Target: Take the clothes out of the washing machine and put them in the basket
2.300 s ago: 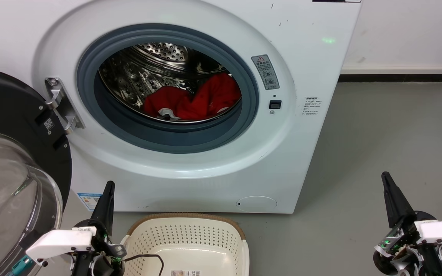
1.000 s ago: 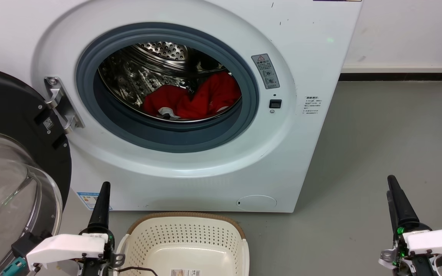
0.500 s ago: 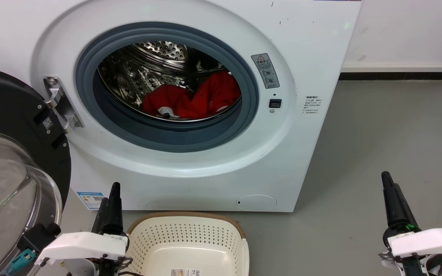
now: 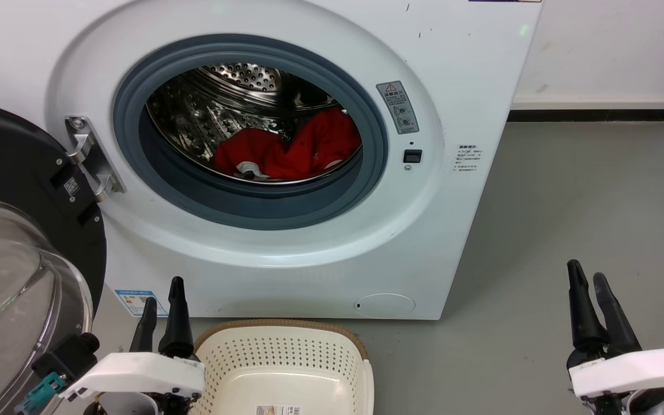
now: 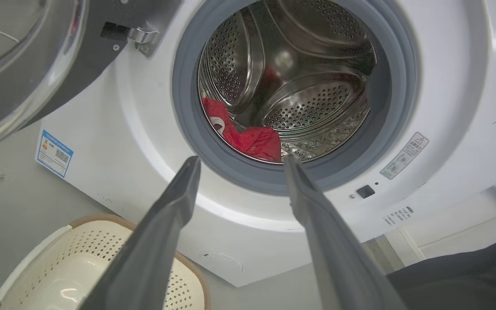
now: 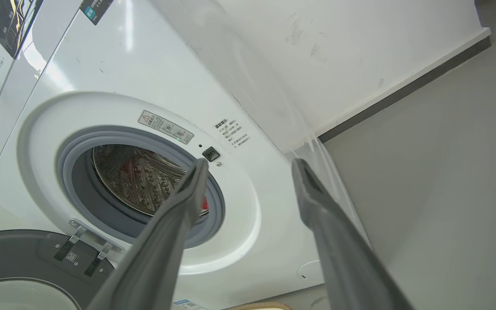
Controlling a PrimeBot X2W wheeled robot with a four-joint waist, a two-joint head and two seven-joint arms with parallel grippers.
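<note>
The clothes (image 4: 286, 151) lie in a red heap at the bottom of the steel drum (image 4: 217, 104), toward its right side, inside the washing machine (image 4: 470, 86). The grey seal (image 4: 263, 213) rings the opening. The door (image 4: 21, 173) stands swung wide to the left. The basket (image 4: 277, 326) sits on the floor (image 4: 568, 190) just in front of the machine, below the opening. No garment lies in it yet.

Change: half a second ago, the fingers of both my pincers stood nearly together. Now my left pincer (image 4: 163, 293), just beside the basket's left edge, has its fingers spread apart and grips nothing. My right pincer (image 4: 585, 271), well off to the right above the floor, is likewise spread and grips nothing.

Meaning: I judge both pincers readied for a grasp. Removal has not begun. In my left wrist view the heap lies beyond and between the fingertips, so the left arm appears better aligned for the first reach into the drum.
</note>
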